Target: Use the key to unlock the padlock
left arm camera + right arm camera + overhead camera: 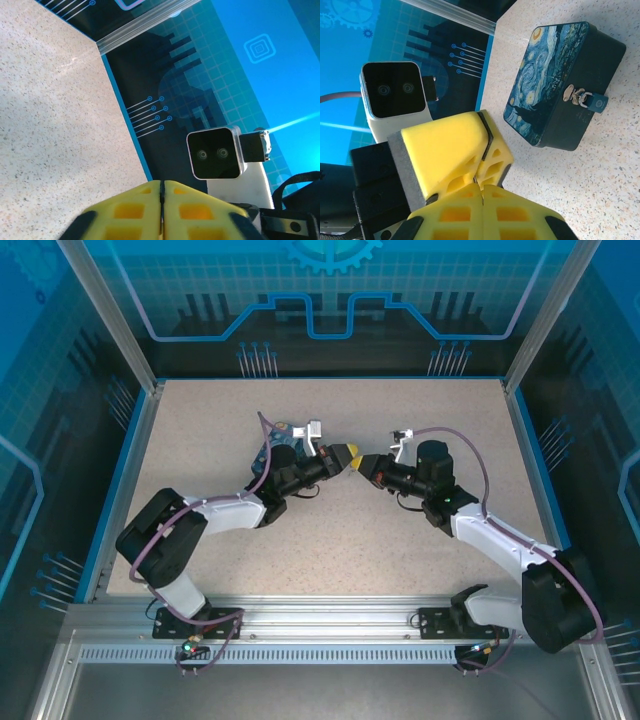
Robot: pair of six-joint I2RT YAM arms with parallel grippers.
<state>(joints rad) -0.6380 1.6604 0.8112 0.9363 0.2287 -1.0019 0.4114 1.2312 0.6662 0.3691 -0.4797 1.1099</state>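
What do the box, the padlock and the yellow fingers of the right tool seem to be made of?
The box looks like tin or coated card: glossy printed lid, dark smooth sides. The padlock seems metal: blue painted body, silvery shackle. The right tool has fingers probably of moulded plastic: matte yellow, with hollow cells.

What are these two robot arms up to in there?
The left arm's fingers and the right arm's fingers meet tip to tip above the middle of the table. Both pairs are closed, perhaps passing something tiny, but I can't make out a key. Beside the left arm sits a dark blue Starry Night box, with a small blue padlock hanging on its clasp. Nothing touches the padlock.
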